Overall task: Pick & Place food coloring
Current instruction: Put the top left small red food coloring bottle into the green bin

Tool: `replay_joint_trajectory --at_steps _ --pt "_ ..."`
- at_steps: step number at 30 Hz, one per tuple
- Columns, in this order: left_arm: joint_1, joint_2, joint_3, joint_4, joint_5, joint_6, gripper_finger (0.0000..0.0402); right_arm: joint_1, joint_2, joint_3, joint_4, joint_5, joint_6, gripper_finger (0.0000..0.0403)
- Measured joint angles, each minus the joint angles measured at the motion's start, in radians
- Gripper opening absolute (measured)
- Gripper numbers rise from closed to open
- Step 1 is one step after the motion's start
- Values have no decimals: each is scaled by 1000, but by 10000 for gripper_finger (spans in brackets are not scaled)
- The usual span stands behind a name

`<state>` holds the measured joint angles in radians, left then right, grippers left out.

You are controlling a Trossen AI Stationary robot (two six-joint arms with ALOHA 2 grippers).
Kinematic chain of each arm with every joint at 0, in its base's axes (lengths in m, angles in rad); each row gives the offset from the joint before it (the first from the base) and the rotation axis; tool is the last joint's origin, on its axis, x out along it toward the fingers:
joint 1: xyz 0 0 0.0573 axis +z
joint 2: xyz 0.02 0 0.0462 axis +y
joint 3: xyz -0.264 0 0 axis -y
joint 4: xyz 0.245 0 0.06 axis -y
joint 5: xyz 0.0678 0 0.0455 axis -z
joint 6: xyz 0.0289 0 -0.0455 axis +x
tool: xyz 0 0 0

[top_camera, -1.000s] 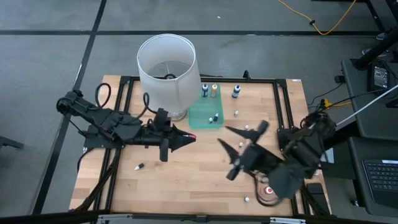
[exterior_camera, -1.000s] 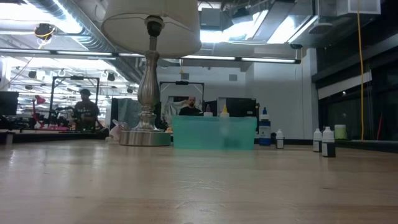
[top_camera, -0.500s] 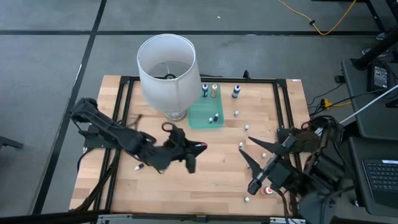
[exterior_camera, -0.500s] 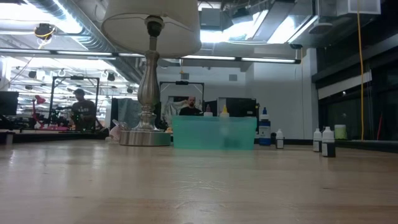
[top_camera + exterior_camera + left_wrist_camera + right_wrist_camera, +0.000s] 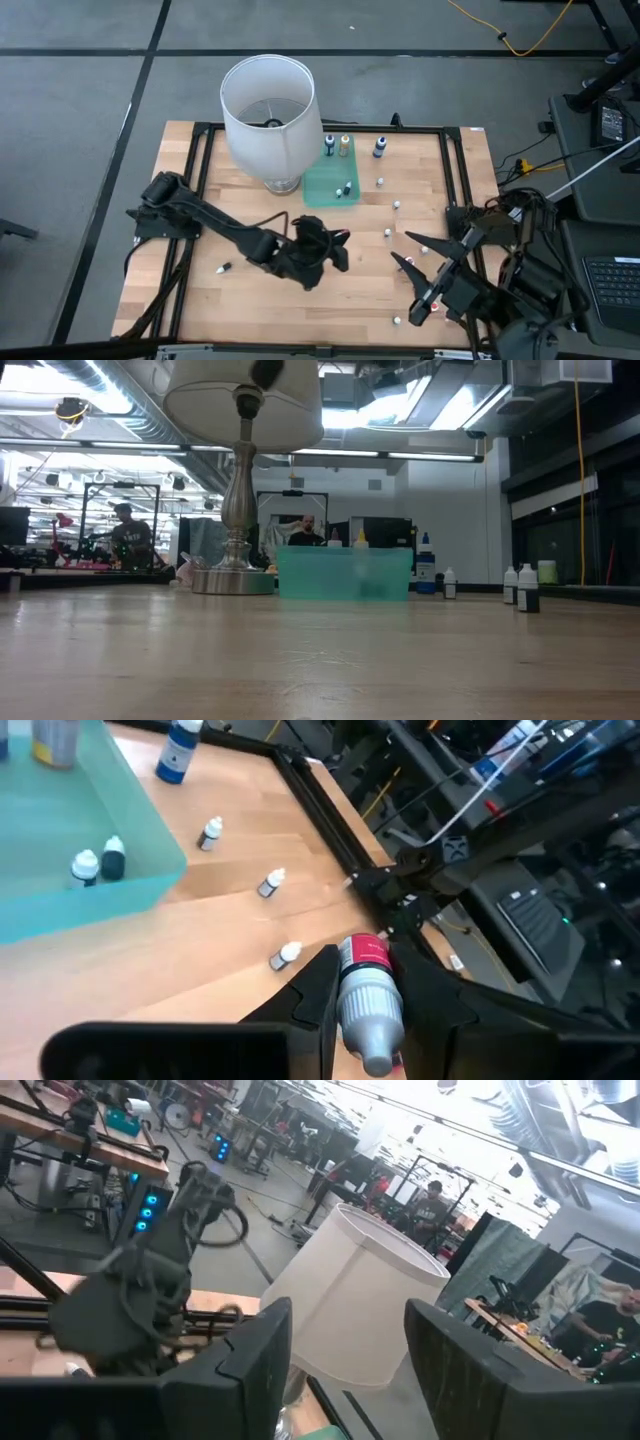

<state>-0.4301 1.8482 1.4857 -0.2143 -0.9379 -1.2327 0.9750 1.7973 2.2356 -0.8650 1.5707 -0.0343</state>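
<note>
Only by left wrist view, left tool (image 5: 368, 988) pinching red bottle (image 5: 366, 995), right tool (image 5: 412, 262) spread.

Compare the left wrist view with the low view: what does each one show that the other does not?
Only the left wrist view shows the left gripper shut on a red food coloring bottle. Only the low view shows the lamp base and people in the room behind. Both show the green tray and the wooden table.
</note>
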Motion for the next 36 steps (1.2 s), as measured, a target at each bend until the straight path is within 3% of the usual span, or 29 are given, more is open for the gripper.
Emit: replay_joint_trajectory --at_steps 13,15,20,24,31,33,36 --pt "112 53 0 130 86 173 68 19 1 0 -19 -18 4 197" --pt "112 50 0 134 113 191 68 19 1 0 -19 -88 6 197" --pt "70 14 0 160 305 196 68 -9 1 0 -49 -346 80 197" --pt "25 -46 0 135 428 148 68 -40 2 0 -92 -456 145 197" --pt "-54 -229 0 113 467 160 67 -74 9 0 -48 -705 125 197" --pt "-69 -281 0 114 450 180 67 -82 22 0 1 -716 63 197" --pt "-93 -343 0 116 397 214 67 -104 47 0 121 -630 -77 197"
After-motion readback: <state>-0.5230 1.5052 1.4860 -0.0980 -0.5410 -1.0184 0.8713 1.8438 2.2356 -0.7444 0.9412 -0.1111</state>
